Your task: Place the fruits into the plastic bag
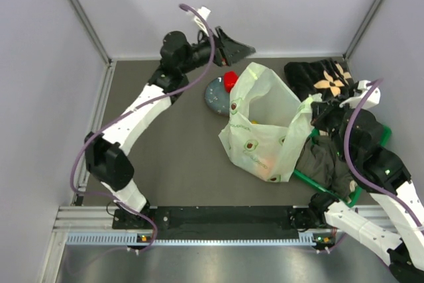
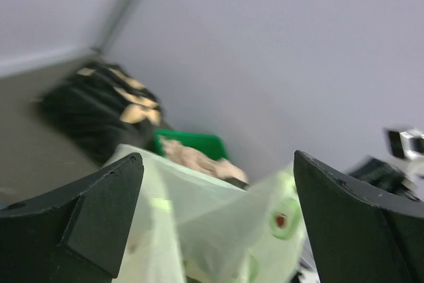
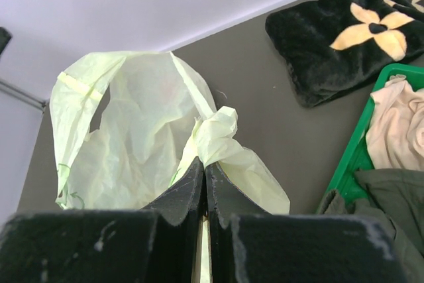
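pale green avocado-print plastic bag (image 1: 262,124)

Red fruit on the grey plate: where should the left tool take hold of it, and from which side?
Grip across the round body of the red fruit, coming down from above. It sits exposed at the far edge of the grey plate, but the plastic bag crowds its right side, so a sideways approach looks blocked. The open left tool hovers close by.

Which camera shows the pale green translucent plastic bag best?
Top external: almost the whole pale green translucent plastic bag shows, mouth open. Right wrist shows its handle pinched in the right gripper; left wrist, only a blurred upper part.
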Robot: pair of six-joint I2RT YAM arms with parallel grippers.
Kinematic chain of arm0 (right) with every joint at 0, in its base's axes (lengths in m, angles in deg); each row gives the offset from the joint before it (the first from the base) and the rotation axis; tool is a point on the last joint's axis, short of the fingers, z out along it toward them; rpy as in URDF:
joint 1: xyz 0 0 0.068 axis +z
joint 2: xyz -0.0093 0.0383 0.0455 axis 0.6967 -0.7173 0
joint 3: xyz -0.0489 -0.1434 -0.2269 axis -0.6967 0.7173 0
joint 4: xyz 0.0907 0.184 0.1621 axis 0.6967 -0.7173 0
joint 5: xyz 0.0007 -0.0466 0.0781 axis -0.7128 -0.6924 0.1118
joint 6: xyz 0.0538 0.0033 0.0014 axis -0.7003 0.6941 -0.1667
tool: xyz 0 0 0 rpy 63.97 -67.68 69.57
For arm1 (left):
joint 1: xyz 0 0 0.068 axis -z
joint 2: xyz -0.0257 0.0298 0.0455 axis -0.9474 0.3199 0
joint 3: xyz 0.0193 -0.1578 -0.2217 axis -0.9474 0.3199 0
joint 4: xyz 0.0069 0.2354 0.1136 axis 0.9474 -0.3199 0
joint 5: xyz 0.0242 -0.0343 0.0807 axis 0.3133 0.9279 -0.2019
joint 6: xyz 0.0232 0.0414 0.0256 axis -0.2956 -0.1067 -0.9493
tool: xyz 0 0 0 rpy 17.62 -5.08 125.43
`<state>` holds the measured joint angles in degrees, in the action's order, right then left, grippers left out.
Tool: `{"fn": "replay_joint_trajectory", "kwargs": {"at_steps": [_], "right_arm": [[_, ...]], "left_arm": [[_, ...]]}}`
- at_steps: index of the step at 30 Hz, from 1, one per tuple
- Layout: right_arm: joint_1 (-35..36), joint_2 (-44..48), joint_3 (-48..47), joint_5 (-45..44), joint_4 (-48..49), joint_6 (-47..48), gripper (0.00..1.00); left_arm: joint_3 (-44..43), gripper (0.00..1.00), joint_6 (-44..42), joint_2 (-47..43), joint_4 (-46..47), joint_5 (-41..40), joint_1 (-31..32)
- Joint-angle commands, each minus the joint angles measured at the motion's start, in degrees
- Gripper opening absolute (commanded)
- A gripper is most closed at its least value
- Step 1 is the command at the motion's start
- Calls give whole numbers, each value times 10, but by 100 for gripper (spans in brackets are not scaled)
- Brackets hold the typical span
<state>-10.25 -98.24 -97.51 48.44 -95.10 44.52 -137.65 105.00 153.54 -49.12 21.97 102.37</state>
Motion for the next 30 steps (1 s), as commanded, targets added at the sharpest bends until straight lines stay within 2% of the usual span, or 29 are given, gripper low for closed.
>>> {"fn": "replay_joint_trajectory", "kwargs": {"at_steps": [1, 2, 3, 4, 8, 15, 20, 24, 30], "right_arm": [[-5, 2, 0, -22, 1, -1, 0], [-5, 2, 0, -22, 2, -1, 0], [-5, -1, 0, -22, 4, 0, 0], [-4, -3, 0, -22, 6, 3, 0], [-5, -13, -7, -25, 8, 10, 0], [-4, -41, -26, -19, -20, 11, 0], [-5, -52, -34, -25, -45, -13, 0], [-5, -67, -45, -26, -66, -24, 0], [-4, -105, -74, -10, -70, -26, 0]], "left_arm": [[-6, 99, -158, -87, -203, -238, -5], [-18, 99, -157, -89, -247, -299, -5], [-25, 99, -151, -87, -297, -428, -5], [-30, 99, -150, -85, -349, -463, -6], [-24, 99, -204, -68, -385, -571, -6], [-42, 99, -216, 31, -400, -569, -6], [-51, 99, -221, 104, -362, -561, -8], [-137, 99, -222, 204, -373, -534, -17], [-214, 99, -204, 288, -350, -503, -17]]}}
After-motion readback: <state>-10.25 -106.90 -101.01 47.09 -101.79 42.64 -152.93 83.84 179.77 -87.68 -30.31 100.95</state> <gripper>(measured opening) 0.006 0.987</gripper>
